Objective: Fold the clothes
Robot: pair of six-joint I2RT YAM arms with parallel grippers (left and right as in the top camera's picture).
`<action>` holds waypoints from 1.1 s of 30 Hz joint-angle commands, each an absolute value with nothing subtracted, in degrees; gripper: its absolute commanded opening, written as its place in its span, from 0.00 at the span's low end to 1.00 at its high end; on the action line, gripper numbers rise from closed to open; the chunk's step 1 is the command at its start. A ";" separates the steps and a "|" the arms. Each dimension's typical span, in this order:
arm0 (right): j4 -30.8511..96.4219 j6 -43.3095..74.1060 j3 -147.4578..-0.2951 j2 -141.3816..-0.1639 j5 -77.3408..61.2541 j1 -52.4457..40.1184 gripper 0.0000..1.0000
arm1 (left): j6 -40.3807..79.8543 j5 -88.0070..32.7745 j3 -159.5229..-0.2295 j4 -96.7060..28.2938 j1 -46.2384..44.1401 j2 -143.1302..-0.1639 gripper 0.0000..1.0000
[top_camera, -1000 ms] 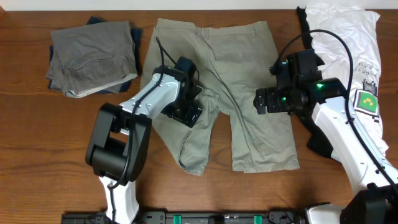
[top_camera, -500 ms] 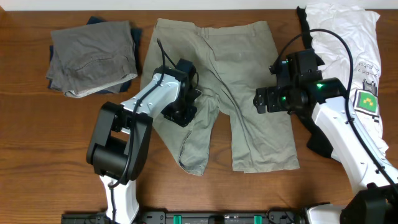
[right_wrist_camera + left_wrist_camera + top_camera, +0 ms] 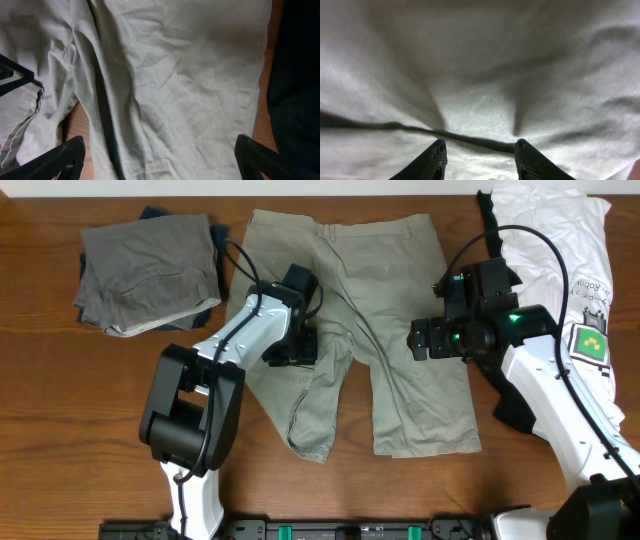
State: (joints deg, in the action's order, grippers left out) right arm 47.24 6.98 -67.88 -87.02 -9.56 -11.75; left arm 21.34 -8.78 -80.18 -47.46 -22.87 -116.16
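The khaki-green shorts lie spread flat in the middle of the table, with the left leg rumpled and partly folded over. My left gripper is pressed down onto that left leg near the crotch. In the left wrist view its fingers stand apart on the shorts, and a dark crease runs just past the tips of the left gripper. My right gripper hovers above the right leg, wide open with nothing in it. In the right wrist view the right gripper spans the shorts.
A folded grey piece lies on a navy one at the back left. A white T-shirt with a green print lies at the right over a black piece. Bare wooden table shows in front.
My left gripper has shifted a little toward the back along the left leg and turned, and the cloth under it has bunched differently. The right arm has not moved.
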 commanded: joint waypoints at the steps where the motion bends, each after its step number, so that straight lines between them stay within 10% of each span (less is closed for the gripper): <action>1: 47.11 6.35 -69.06 -86.28 -9.43 -11.42 0.93 | 28.58 -8.29 -81.12 -48.36 -23.83 -116.79 0.46; 33: 46.98 6.35 -69.06 -86.28 -10.61 -11.42 0.94 | 22.96 -7.42 -81.14 -50.70 -28.23 -117.51 0.46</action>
